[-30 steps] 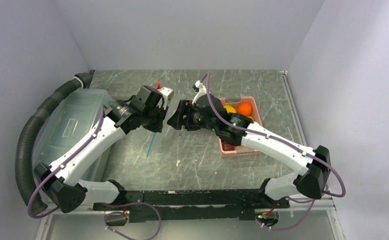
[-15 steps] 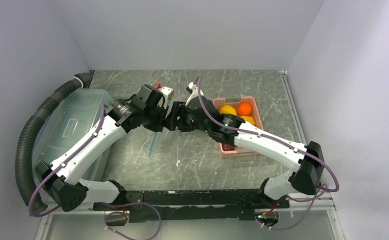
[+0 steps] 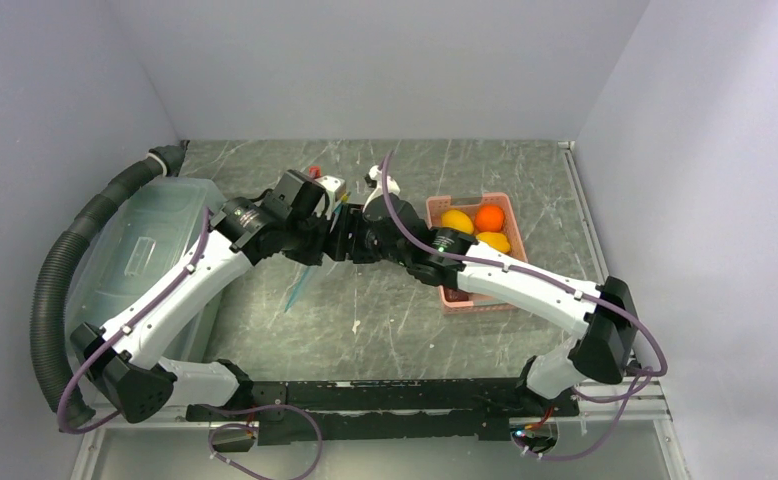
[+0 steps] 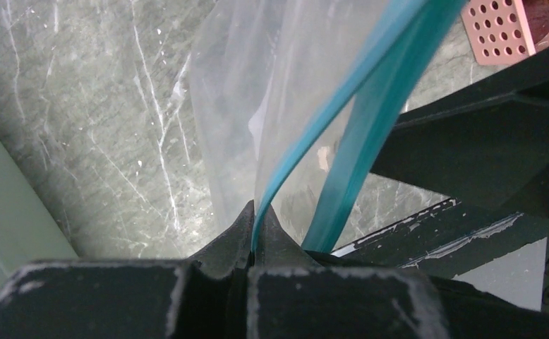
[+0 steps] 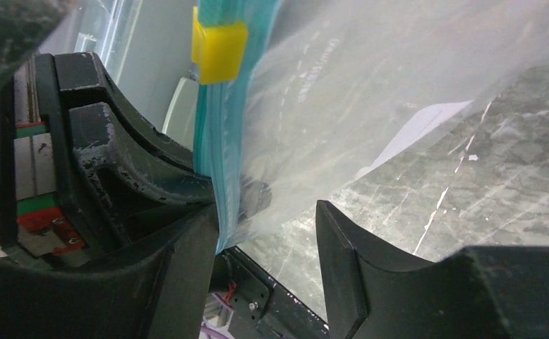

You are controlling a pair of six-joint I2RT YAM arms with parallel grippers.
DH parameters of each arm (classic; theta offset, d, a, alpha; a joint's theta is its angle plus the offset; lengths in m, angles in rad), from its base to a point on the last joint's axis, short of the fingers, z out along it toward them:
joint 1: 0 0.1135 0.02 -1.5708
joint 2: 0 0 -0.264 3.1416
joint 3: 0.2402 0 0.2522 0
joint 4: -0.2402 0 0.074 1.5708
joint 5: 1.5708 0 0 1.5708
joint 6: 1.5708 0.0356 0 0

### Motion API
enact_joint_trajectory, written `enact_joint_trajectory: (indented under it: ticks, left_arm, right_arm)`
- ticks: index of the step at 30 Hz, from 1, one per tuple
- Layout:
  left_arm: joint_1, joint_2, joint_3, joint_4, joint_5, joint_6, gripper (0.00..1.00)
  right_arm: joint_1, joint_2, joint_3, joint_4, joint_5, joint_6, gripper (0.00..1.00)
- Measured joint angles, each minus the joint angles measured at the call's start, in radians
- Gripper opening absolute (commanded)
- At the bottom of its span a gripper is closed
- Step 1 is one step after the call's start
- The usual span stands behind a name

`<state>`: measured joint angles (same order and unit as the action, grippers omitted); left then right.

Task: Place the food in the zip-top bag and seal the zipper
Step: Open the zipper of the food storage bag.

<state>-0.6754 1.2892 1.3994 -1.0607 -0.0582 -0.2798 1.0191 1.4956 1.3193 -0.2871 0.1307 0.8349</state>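
Pinching the zipper [image 4: 370, 141] tight, L fingers [image 4: 226, 247] hold the clear bag [image 4: 229, 92] up over the table [image 3: 395, 320]. R fingers [image 5: 346, 268] spread apart, zipper edge btwn them, touching one. Food [image 3: 475, 220] sits in pink basket [image 3: 477, 304], right of the bag.

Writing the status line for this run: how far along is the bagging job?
Done: the zip-top bag is held up, left gripper shut on its zipper. In hand: right gripper, open, straddles the bag by the zipper, probably to pull the mouth apart. Left: all the food; the orange ball and yellow pieces lie in the pink basket. Nothing bagged, zipper not sealed.
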Motion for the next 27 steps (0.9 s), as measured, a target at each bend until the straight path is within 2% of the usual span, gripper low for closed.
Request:
enact_joint_trajectory:
  ticks: [12, 15, 27]
  left_arm:
    - [0.006, 0.000, 0.008, -0.014, -0.030, 0.000, 0.00]
    - [0.006, 0.001, 0.009, -0.013, -0.029, 0.000, 0.00]
    - [0.006, 0.005, 0.009, -0.006, -0.031, 0.000, 0.00]
  right_arm:
    - [0.037, 0.048, 0.070, -0.013, 0.050, -0.006, 0.21]
    - [0.041, 0.048, 0.073, -0.011, 0.055, -0.006, 0.18]
    - [0.043, 0.047, 0.069, -0.008, 0.069, -0.005, 0.17]
